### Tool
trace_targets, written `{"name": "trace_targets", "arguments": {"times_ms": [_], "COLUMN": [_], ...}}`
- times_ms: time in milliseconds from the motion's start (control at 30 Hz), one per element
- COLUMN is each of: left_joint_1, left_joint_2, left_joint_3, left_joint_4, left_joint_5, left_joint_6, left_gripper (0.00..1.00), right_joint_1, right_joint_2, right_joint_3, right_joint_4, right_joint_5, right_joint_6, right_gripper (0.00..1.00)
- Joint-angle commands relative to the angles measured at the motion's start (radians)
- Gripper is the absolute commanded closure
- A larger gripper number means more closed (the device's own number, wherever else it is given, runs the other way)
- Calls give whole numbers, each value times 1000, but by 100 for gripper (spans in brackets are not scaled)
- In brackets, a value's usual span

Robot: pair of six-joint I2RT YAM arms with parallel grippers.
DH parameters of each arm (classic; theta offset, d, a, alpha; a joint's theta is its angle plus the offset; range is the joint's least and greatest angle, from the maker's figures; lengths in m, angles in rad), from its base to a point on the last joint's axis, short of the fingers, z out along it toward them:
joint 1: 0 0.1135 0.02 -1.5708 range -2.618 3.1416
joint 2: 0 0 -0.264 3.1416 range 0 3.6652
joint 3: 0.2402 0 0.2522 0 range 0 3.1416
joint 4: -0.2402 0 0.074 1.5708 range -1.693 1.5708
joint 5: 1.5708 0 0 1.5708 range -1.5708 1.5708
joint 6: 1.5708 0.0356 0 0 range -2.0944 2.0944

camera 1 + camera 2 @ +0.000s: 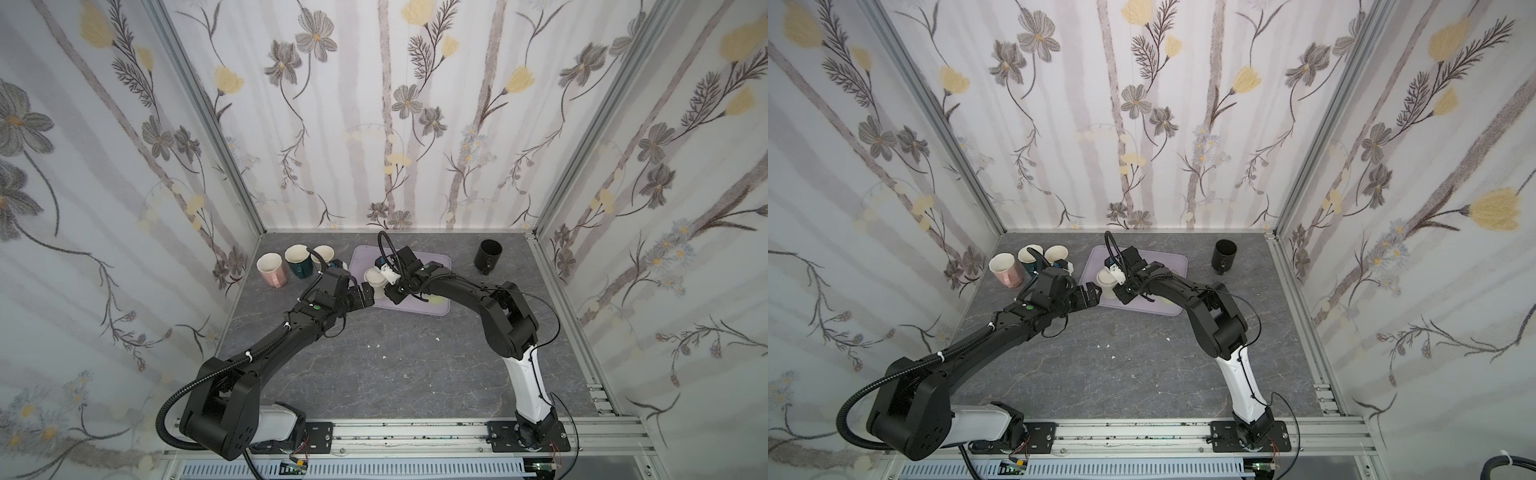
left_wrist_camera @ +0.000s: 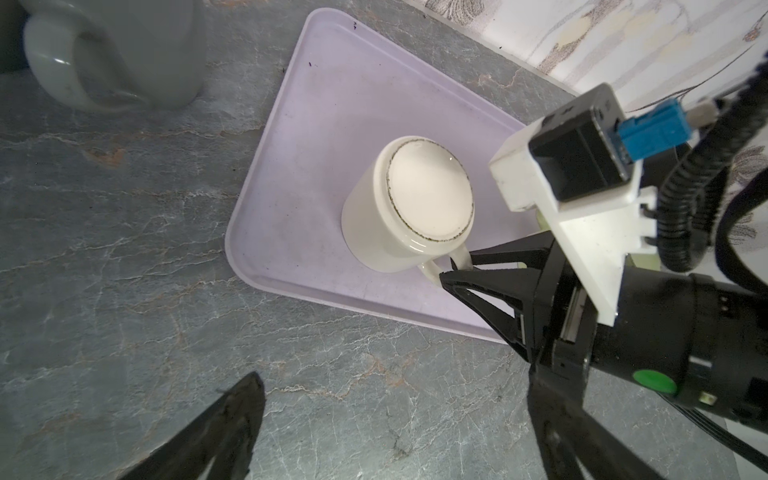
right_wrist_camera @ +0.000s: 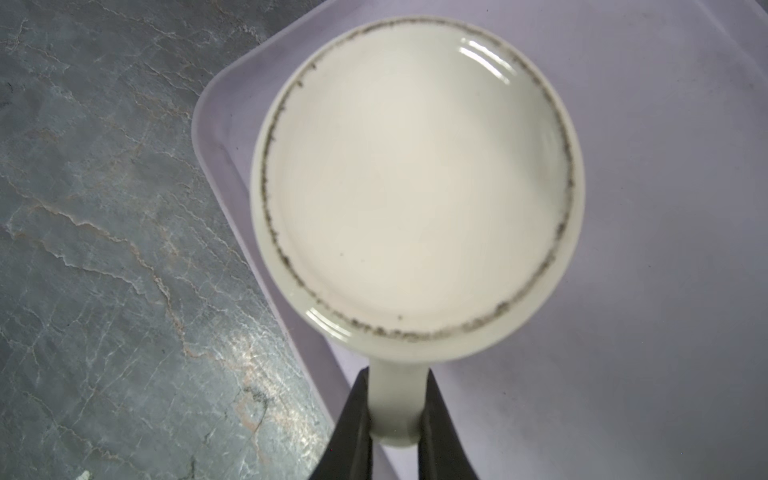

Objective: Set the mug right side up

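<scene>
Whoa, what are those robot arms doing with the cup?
They are working on flipping a mug. The cream mug sits upside down on a purple tray, with its bottom facing up. The right end effector is pinched shut on the mug's handle. The left end effector is wide open near the tray's edge and holds nothing. The mug is not turned over yet.

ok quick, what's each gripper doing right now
left gripper: open, holding nothing.
right gripper: shut on the handle of the upside-down white mug on the tray.
</scene>
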Motion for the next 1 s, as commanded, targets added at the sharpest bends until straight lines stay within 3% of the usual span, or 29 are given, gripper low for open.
{"name": "trace_targets", "arguments": {"times_ms": [0,400,900,967], "left_joint_1": [3,4,6,6], "left_joint_2": [10,37,38,43], "left_joint_3": [2,7,1,0], "left_joint_4": [15,25,24,24], "left_joint_5": [5,25,20,22], "left_joint_6": [-16,-23,-26,-25], "left_gripper": [0,0,0,0], "right_joint_1": [-8,-24,-29,-32], "right_joint_2": [8,36,43,43], "right_joint_3": [11,44,67,70], "right_joint_4": [28,-24,-14,-15], "right_joint_5": [-9,94,88,84], "right_joint_6": [41,131,158,168], "right_gripper": [84,78,83,79]}}
